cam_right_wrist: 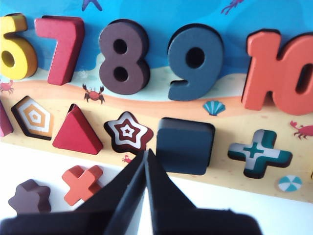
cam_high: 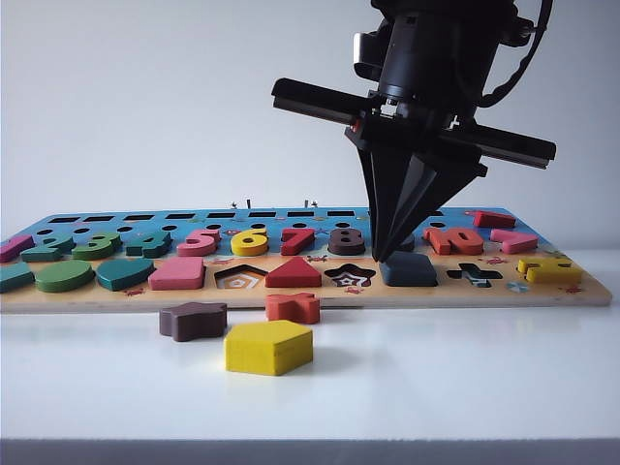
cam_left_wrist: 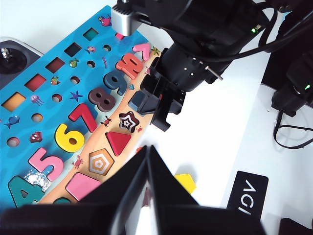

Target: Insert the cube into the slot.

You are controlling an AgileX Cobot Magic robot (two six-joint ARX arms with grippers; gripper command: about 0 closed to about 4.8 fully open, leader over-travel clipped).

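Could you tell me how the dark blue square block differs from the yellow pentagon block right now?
The blue square block sits on the puzzle board between the star and cross cut-outs, at the closed right pincer's tips; the yellow pentagon block lies loose on the white table, off the board. The square has four rounded corners, the pentagon five sharp ones. Both are flat blocks of similar width.

Plain pale grey wall (cam_high: 145,97) behind, bare and evenly lit. Smooth white counter (cam_high: 465,387) in front, glossy enough to carry soft shadows. Diffuse, bright light, no hard edges. At the counter's far side, black equipment (cam_left_wrist: 293,73) with trailing cables (cam_left_wrist: 288,132).
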